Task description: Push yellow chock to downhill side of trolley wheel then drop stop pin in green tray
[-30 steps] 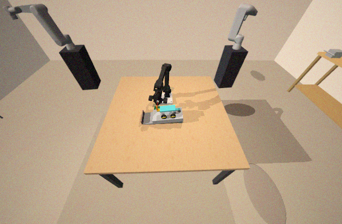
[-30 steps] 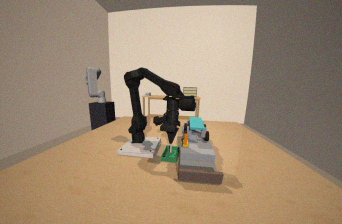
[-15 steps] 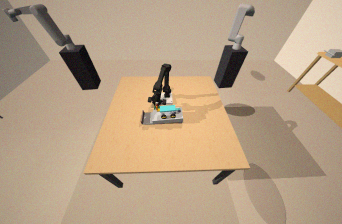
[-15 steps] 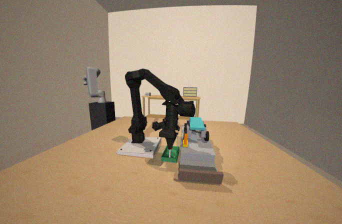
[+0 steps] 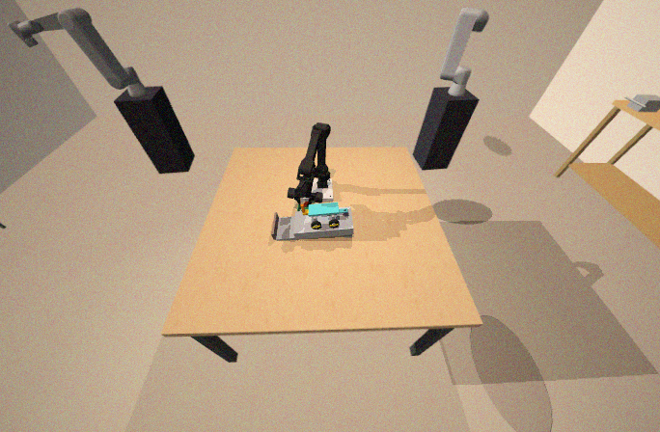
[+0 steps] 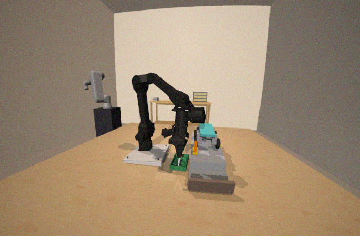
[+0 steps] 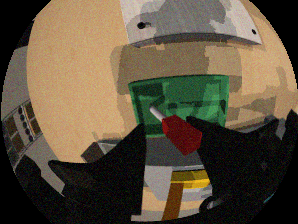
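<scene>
The trolley with a teal top (image 5: pixel 323 208) (image 6: pixel 207 130) stands on the grey ramp (image 5: pixel 303 229) (image 6: pixel 208 164). The yellow chock (image 6: pixel 195 152) (image 7: pixel 190 178), orange handle upright, sits on the ramp at the downhill side of the trolley's wheel on the arm's side; contact cannot be made out. My gripper (image 6: pixel 179 155) (image 7: pixel 165 124) is partly open, low over the green tray (image 6: pixel 179 168) (image 7: pixel 180 77). The red-headed stop pin (image 6: pixel 179 161) (image 7: pixel 182 135) leans between the parted fingers, its head by one finger and its pale shaft pointing down into the tray.
The ramp's brown end board (image 5: pixel 274 226) (image 6: pixel 211 185) stands at the downhill end. The arm's white base plate (image 6: pixel 147 157) (image 7: pixel 185 22) lies on the other side of the tray. The tray sits close beside the ramp. Two grey arms on black pedestals stand beyond the table.
</scene>
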You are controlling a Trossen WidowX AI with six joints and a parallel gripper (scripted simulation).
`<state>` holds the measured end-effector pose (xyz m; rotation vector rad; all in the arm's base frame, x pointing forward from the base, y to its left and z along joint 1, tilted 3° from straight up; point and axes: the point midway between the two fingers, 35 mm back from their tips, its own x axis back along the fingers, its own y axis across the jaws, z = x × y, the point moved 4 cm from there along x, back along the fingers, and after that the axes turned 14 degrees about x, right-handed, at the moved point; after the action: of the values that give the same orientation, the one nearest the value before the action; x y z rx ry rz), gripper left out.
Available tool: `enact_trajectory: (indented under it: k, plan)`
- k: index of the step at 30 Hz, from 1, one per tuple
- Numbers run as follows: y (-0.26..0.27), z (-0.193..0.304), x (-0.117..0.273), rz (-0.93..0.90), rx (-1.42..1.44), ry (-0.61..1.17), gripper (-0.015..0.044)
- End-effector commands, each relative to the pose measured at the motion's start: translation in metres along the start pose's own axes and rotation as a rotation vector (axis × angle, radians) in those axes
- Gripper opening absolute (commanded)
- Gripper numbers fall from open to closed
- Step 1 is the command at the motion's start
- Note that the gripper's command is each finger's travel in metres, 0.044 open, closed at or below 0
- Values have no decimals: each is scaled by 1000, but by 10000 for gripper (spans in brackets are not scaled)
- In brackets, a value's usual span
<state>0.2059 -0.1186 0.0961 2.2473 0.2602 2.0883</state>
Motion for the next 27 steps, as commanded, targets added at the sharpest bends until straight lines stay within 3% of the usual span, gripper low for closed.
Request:
enact_trajectory:
  k: [1,27]
  plan:
    - [-3,0,-1,-4,-5,-3,190]
    - [-19,5,-6,-2,-5,-2,190]
